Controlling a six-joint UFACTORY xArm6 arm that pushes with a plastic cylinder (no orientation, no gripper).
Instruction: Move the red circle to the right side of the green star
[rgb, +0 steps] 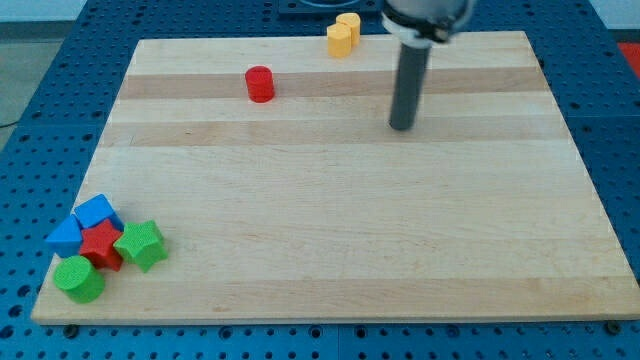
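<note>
The red circle (260, 84) is a short red cylinder at the view's upper left of the wooden board. The green star (141, 244) sits in a cluster at the view's bottom left corner. My tip (402, 126) rests on the board at upper middle, well to the right of the red circle and slightly lower, not touching any block. The green star is far down and left of both.
Beside the green star lie a red star (101, 246), a green cylinder (79, 279), and two blue blocks (97, 212) (64, 237). Two yellow blocks (342, 35) sit at the board's top edge. The board (350, 220) rests on a blue perforated table.
</note>
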